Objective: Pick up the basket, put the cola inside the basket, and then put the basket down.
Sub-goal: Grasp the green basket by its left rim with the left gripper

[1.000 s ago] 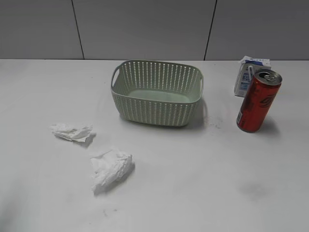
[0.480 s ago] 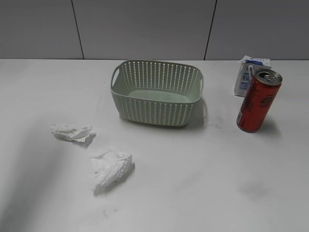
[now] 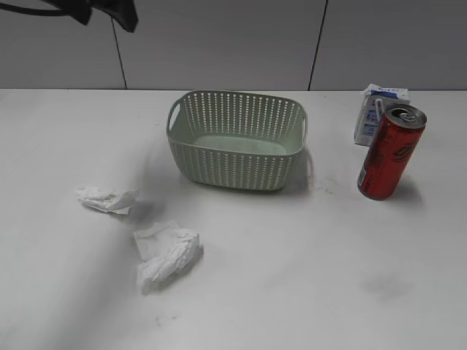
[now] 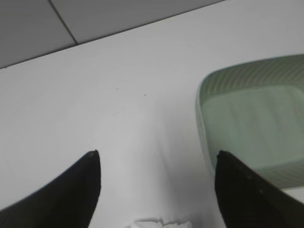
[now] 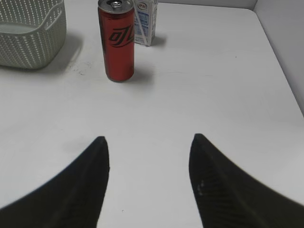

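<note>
Your basket (image 3: 237,140) sat upright on the white bench (image 3: 306,277), a little toward twelve o'clock from the middle of the exterior view, its open top empty and its handle slot showing on the nine o'clock end. Your cola (image 3: 390,152) stood upright at about three o'clock from the basket, apart from it, with its silver top and pull tab facing up. Just behind the can, toward twelve o'clock, a blue-and-white carton (image 3: 378,113) stood close to it; you could not tell from these views whether the two touched.

At about seven o'clock from the basket two crumpled tissues lay on the bench: the smaller tissue (image 3: 107,199) farther toward nine o'clock, the larger tissue (image 3: 166,252) nearer the camera, well apart from the basket.

Your left pincer (image 4: 156,187) was released, its dark fingers spread wide above bare bench, with the basket's rounded corner at roughly two o'clock in the wrist view and a scrap of tissue at six. It held nothing.

Your right pincer (image 5: 148,175) was likewise released and empty, its fingers parted over the bench, with the cola at about eleven o'clock ahead of it and well clear of both tips.
</note>
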`<state>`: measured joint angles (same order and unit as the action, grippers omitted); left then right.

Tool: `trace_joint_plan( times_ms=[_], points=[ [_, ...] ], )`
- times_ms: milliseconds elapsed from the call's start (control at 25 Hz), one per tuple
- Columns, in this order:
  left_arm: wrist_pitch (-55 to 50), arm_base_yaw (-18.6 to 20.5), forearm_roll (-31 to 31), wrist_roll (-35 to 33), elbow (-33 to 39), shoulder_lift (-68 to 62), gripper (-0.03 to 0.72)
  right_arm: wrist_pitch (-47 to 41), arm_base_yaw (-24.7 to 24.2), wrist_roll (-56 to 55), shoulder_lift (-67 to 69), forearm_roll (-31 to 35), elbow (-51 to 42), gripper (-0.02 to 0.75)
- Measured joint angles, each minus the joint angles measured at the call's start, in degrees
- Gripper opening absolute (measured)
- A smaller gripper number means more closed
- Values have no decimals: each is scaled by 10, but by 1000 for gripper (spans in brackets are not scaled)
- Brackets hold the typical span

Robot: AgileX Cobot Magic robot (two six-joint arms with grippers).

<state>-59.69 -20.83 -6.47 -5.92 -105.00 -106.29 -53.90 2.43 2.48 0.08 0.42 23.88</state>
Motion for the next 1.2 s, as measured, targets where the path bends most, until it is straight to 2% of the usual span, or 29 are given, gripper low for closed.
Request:
trace_joint_plan(
  times_ms=[240,440,1040,1120,1200],
  points=[
    [-66,-57,76,48,-137,-132,564,0,0,0,0,0,0,412],
    [-74,-69,79,65,-196,-198,564,0,0,0,0,0,0,412],
    [-70,-69,23,68,-202,-322,557,0,0,0,0,0,0,412],
    [-69,-69,22,75,-202,-327,540,0,0,0,0,0,0,412],
    [-70,-69,22,77,-202,-330,477,0,0,0,0,0,0,412]
  ],
)
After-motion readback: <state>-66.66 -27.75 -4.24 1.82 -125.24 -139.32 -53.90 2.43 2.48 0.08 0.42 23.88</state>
